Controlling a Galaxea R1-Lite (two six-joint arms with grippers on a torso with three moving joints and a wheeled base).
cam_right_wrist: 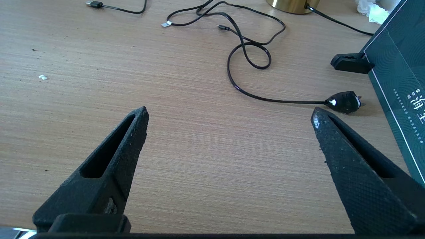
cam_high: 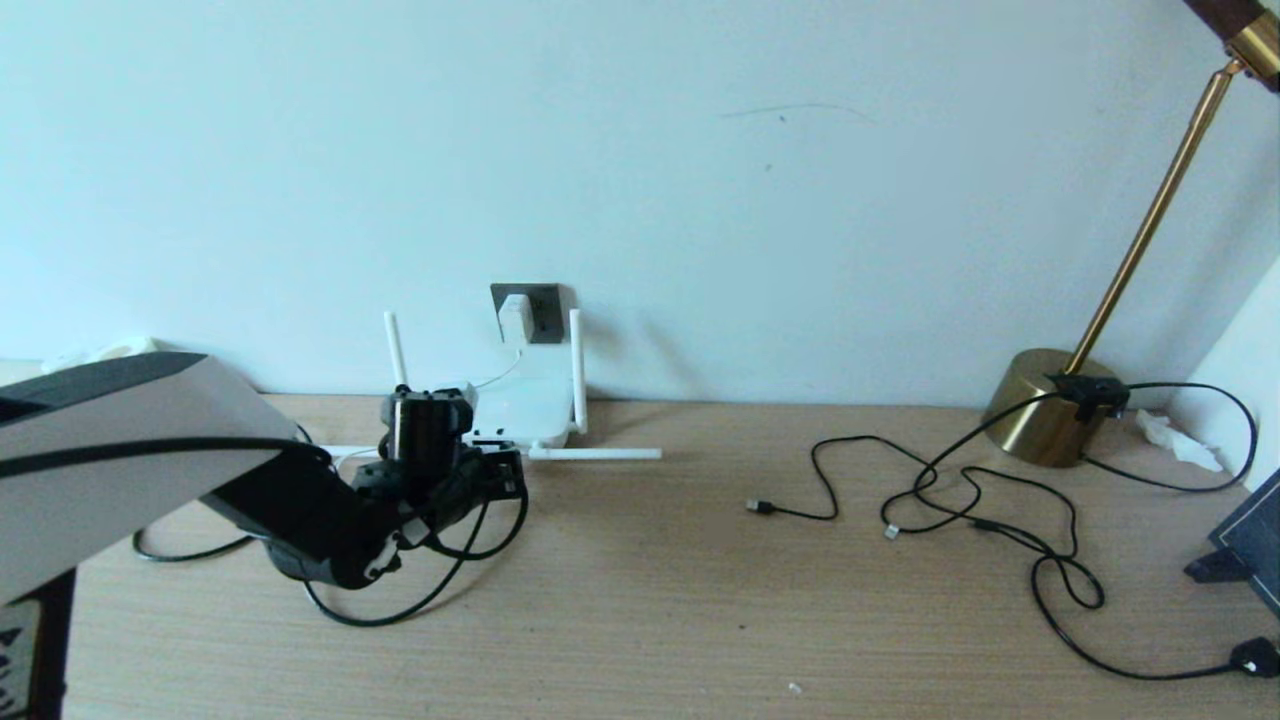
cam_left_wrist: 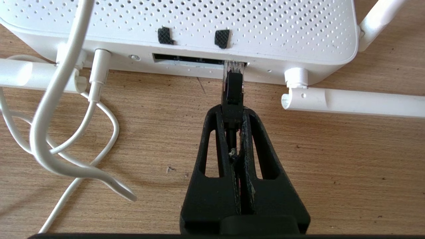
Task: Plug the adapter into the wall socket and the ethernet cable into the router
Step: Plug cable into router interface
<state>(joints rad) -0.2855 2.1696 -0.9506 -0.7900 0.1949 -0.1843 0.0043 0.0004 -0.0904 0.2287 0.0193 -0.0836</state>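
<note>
The white adapter (cam_high: 516, 316) sits plugged in the dark grey wall socket (cam_high: 543, 312), its thin white cord (cam_left_wrist: 99, 109) running into the router. The white router (cam_high: 525, 410) lies flat below the socket, with two antennas upright and two lying on the desk. My left gripper (cam_left_wrist: 233, 111) is shut on the black ethernet cable's plug (cam_left_wrist: 233, 89). The plug's clear tip touches the right end of the router's dark port strip (cam_left_wrist: 186, 59). In the head view the left gripper (cam_high: 505, 470) is at the router's near edge. The right gripper (cam_right_wrist: 229, 113) hangs open over bare desk, out of the head view.
A brass lamp base (cam_high: 1045, 405) stands at the back right. Thin black cables (cam_high: 960, 500) with small plugs loop over the right half of the wooden desk (cam_high: 700, 620). A dark box (cam_right_wrist: 401, 76) on a black stand sits at the right edge.
</note>
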